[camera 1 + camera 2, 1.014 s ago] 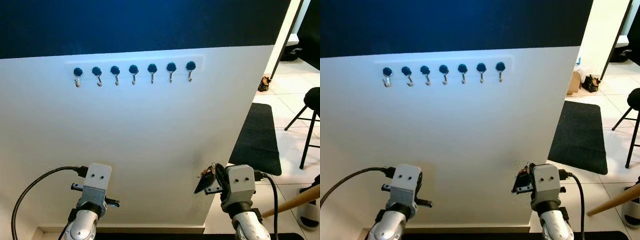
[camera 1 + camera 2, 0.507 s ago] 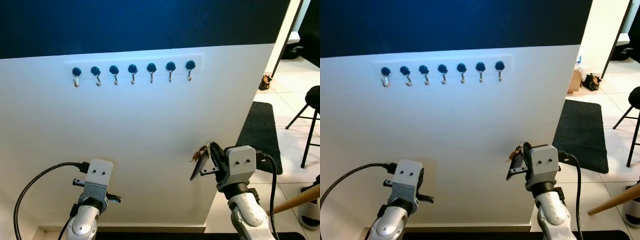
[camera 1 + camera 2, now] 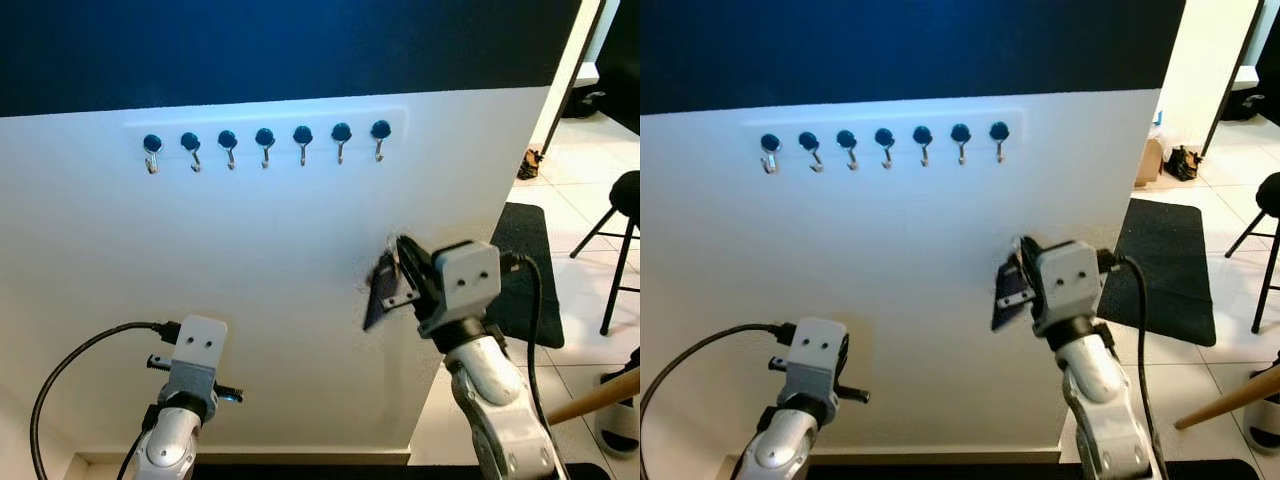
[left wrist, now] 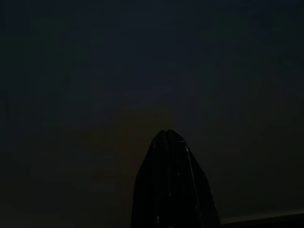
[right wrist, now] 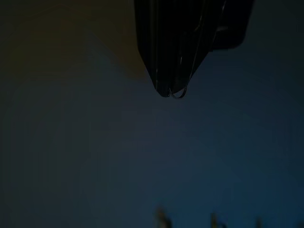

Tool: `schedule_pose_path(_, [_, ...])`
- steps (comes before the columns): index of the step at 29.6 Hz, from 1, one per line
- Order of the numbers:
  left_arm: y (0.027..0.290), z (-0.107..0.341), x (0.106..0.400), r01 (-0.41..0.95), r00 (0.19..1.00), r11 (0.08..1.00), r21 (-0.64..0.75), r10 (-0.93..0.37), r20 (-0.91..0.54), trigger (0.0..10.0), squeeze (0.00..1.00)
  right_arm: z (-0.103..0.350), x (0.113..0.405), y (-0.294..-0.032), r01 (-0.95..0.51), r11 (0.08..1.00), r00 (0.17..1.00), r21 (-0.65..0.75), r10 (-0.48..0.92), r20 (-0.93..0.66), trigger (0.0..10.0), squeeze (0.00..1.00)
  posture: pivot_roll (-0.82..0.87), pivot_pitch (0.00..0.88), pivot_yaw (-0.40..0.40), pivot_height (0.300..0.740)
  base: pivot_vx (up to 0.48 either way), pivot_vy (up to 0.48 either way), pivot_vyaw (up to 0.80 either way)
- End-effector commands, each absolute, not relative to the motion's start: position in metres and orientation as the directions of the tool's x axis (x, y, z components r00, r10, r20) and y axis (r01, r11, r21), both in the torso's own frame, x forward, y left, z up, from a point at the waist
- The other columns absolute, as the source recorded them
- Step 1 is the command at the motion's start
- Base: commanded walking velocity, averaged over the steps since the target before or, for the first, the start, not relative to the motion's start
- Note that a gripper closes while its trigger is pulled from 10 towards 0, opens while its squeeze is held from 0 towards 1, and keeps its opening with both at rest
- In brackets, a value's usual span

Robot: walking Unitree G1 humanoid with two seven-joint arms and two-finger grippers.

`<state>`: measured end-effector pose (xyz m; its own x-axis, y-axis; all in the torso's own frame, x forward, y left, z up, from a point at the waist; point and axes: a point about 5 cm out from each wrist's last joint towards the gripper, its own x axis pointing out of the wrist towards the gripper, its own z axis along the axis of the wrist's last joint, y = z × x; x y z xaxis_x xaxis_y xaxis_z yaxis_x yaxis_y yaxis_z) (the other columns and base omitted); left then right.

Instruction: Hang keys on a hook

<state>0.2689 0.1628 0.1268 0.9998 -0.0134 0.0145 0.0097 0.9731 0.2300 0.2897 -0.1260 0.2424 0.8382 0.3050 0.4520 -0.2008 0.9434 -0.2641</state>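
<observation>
A white wall panel under a dark blue band carries a row of seven small silver hooks with round blue heads, all of them bare. The right gripper is raised in front of the panel, below and slightly right of the rightmost hook and well short of it. Its black fingers are pinched together on a dark bunch of keys, which hangs as a blurred flat shape from the fingertips; individual keys cannot be told apart. In the right wrist view the scene is very dark: the closed fingers come to a point with a thin metal ring just showing at the tip, and faint hook shapes sit at the far edge.

The left gripper hangs low near the base of the panel, its fingers mostly hidden behind its grey wrist housing. The left wrist view is almost black, showing both dark fingers closed together.

To the right, a black floor mat lies on pale tiles, a black stool is cut off at the edge, and a wooden pole enters from the corner.
</observation>
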Motion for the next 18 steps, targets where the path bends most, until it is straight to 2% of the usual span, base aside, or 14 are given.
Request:
schedule_pose_path(1, [0.163, 0.122, 0.267, 0.005, 1.000, 0.972, 0.235, -0.005, -0.003, 10.0, 0.00, 0.250, 0.290, -0.120, -0.230, 0.934, 0.817, -0.275, 0.339, 0.468, 10.0, 0.00, 0.02, 0.140, 0.086, 0.740, 0.000, 0.000, 0.00])
schedule_pose_path(18, [0.158, 0.123, 0.271, 0.008, 1.000, 0.974, 0.227, -0.009, 0.005, 10.0, 0.00, 0.299, 0.309, -0.104, -0.181, 0.917, 0.731, -0.355, 0.367, 0.575, 10.0, 0.00, 0.03, 0.139, 0.083, 0.740, 0.000, 0.000, 0.00])
